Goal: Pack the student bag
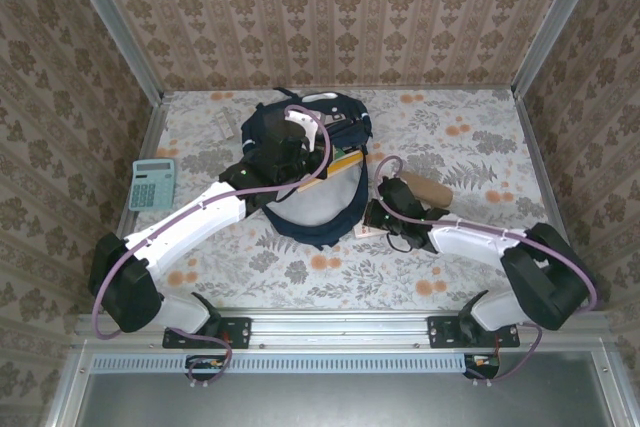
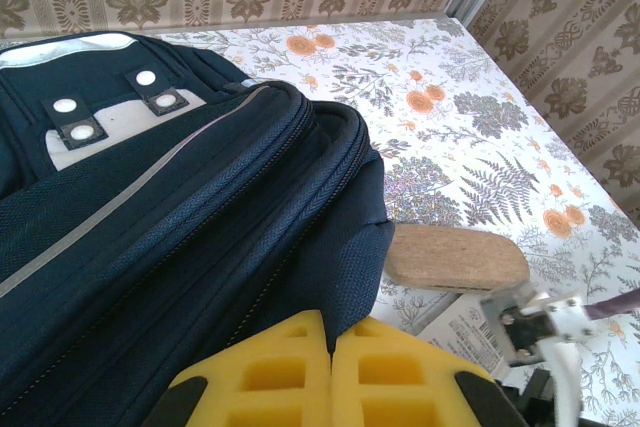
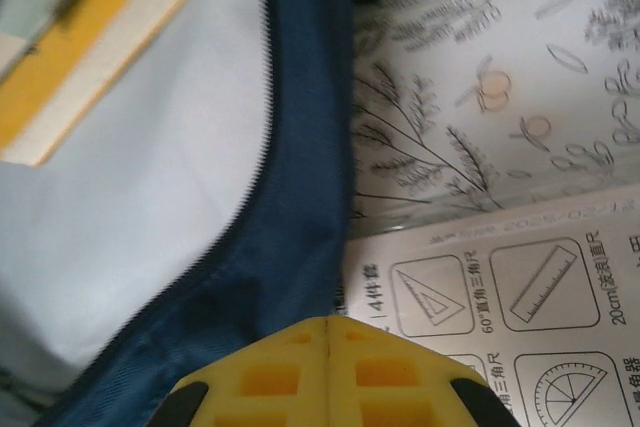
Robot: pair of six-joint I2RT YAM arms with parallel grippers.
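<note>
The student bag point(image 1: 318, 205) lies open mid-frame on the tabletop point(image 1: 470, 147), my left pincer point(image 2: 331, 339) closed over its top, my right pincer point(image 3: 327, 325) apparently closed empty by the zip, next to open for the ruler-set card point(image 3: 500, 292).

**Left arm** point(image 1: 195, 222) and **right arm** point(image 1: 470, 240): white tubular links joined by bulky black joint housings. **Cable** point(image 1: 96, 302): mauve, one along each arm, standing off in loops near the shoulder and wrist. **Bases** point(image 1: 215, 330): black blocks on black plates, mounted on a ribbed silver rail point(image 1: 330, 359), with a small black connector box below each. **Left gripper** point(image 2: 330, 347) and **right gripper** point(image 3: 327, 325): paired yellow moulded fingers point(image 2: 280, 372), faces recessed in rectangular pockets, flanked by rounded black carriers.
</note>
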